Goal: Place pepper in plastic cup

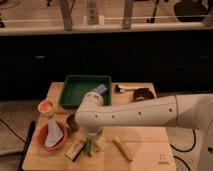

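The tool (91, 140) points straight down at the front of the wooden worktop (145, 150), at the end of a white arm (145, 112) reaching in from the right. Whether it is apart, together or clamped on something cannot be told. Directly under it sits the lime-green plastic cup (97, 144), mostly hidden. A slim dark green streak at its tip looks like the pepper (88, 148); whether it is inside the cup or beside it cannot be told. A pale yellow stick (122, 148) lies just to the right. A metal cup (72, 121) stands near on the left, beside an orange bowl (44, 142). A green tray (80, 90) sits behind.
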